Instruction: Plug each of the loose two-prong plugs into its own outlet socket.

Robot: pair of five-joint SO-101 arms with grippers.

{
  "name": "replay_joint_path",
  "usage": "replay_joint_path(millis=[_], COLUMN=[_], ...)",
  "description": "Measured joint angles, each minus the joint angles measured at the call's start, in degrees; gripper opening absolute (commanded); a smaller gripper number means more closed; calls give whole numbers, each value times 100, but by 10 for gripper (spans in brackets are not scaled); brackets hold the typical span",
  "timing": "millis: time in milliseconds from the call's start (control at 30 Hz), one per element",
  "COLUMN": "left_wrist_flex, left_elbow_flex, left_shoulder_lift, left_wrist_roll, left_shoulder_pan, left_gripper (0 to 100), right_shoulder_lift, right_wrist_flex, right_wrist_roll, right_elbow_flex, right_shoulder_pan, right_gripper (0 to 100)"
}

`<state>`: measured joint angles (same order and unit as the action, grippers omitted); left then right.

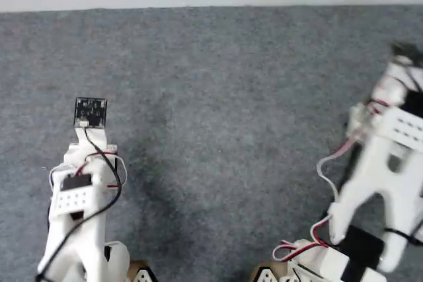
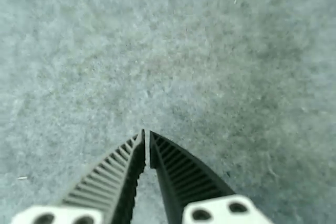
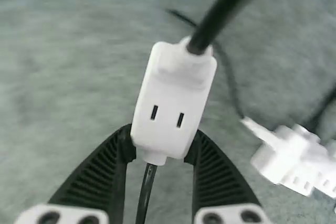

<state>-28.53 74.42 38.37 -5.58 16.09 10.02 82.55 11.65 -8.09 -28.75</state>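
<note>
The right tool is clamped on the white outlet socket, slots facing its wrist, black cord leaving the far end. A loose white connector lies just beside. The left tool, closed and empty, sits at the tabletop's 9 o'clock, well apart.

You see the right arm smeared with blur in the high view and cut by the right and bottom edges. The left arm runs off the bottom edge. In the right wrist view the outlet socket covers the inner pads of the right hand. Its black cord blurs and leaves the top edge. Near it on the bench, white outlet sockets are blurred and cut by the edge, their slots soft.
</note>
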Motion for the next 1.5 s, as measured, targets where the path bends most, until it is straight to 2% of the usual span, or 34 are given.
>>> replay_joint_path(millis=[200,400,500,667,767,900,967,1133,1300,1500], left_wrist_flex=[0,-431,-580,-607,-607,-923,-1152,-1521,-2040,-2998], left_elbow_flex=[404,492,703,1257,1600,1811,1916,2180,2277,2277], left_shoulder_lift=[651,1002,1319,2224,2919,3736,4105,4897,5688,6444], left_wrist_roll=[-18,-70,-290,-369,-369,-369,-369,-369,-378,-387], left_shoulder_pan=[0,-316,-448,-484,-484,-475,-475,-475,-615,-703], left_gripper=[19,17,17,18,18,18,18,18,16,17], right_shoulder_lift=[44,-185,-563,-941,-949,-651,-299,747,1934,3226], right_wrist_flex=[-1521,-3156,-3569,-3622,-3147,-2514,-2163,-1468,-1679,-2848], right_wrist_roll=[360,659,800,835,774,-185,-536,-633,-642,229], right_elbow_flex=[-1292,-2189,-2215,-2198,-2004,-1679,-1644,-1802,-3007,-5266], right_shoulder_pan=[-1503,-2356,-2382,-2277,-2145,-2171,-2171,-2110,-2022,-1459], right_gripper=[8,9,42,205,150,1,23,9,8,9])
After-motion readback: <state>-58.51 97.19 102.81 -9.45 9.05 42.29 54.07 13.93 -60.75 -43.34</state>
